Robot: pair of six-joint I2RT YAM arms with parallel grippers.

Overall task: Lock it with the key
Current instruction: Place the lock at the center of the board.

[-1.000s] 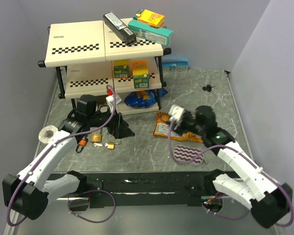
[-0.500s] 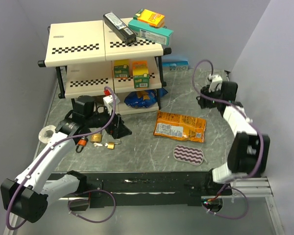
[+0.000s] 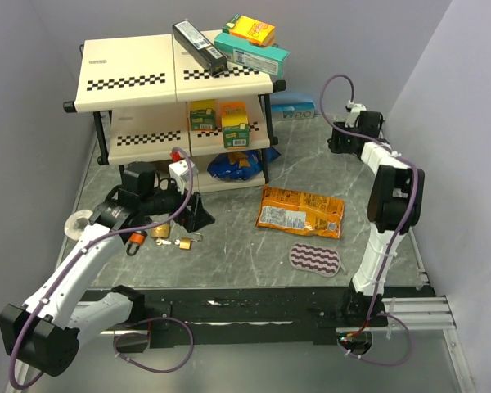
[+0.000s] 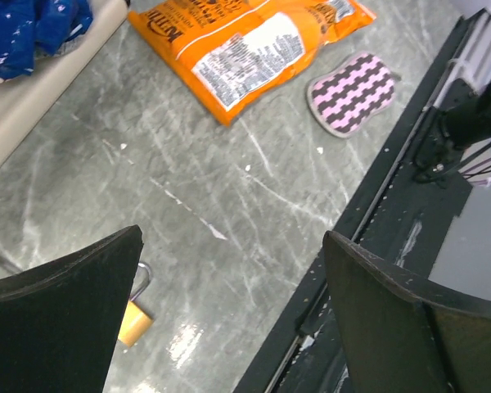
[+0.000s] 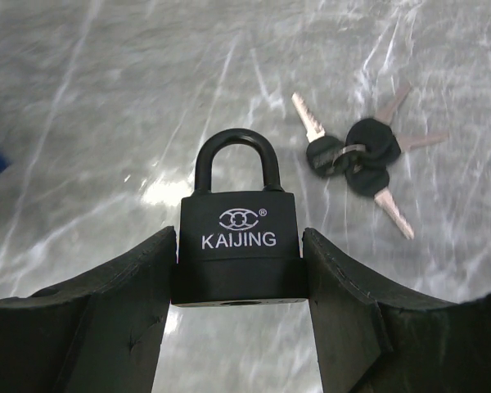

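Right gripper [image 5: 239, 242]: one padlock [image 5: 239, 255]; one keyring [image 5: 353, 155] on the table

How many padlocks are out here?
4: black KAIJING padlock in the right gripper; two brass padlocks on the table beside the left gripper. The orange thing nearby is another.

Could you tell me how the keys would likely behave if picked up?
The keys share one ring, so gripping one would probably leave the others dangling and swinging. Lying flat on the glossy table, they may slide rather than lift.
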